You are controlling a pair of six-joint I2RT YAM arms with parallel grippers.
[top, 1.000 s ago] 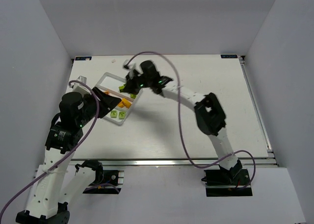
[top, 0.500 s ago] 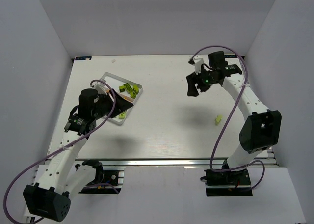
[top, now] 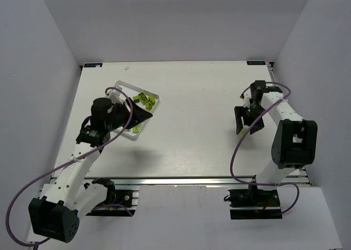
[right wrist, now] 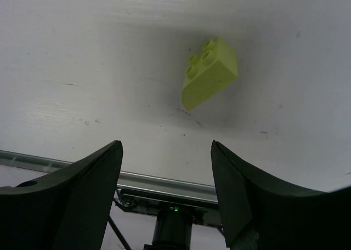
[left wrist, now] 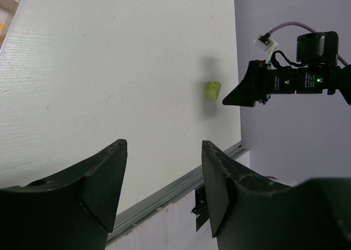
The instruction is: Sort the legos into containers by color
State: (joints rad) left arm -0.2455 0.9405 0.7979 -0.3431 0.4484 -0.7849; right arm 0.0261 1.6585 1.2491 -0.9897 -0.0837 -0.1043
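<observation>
White table fills the floor between plain pale walls. On its left part stands the clear tray. Several green bricks lie in the far right corner of the tray, and a little more green shows at its near corner. My left gripper hangs over the right side of this tray. Its two fingers are spread wide and they hold nothing. On the right part of the table one lime brick lies alone on the bare surface, well apart from the tray. My right gripper hovers just above this brick, also wide open and empty. Neither of its fingers touches the brick.
</observation>
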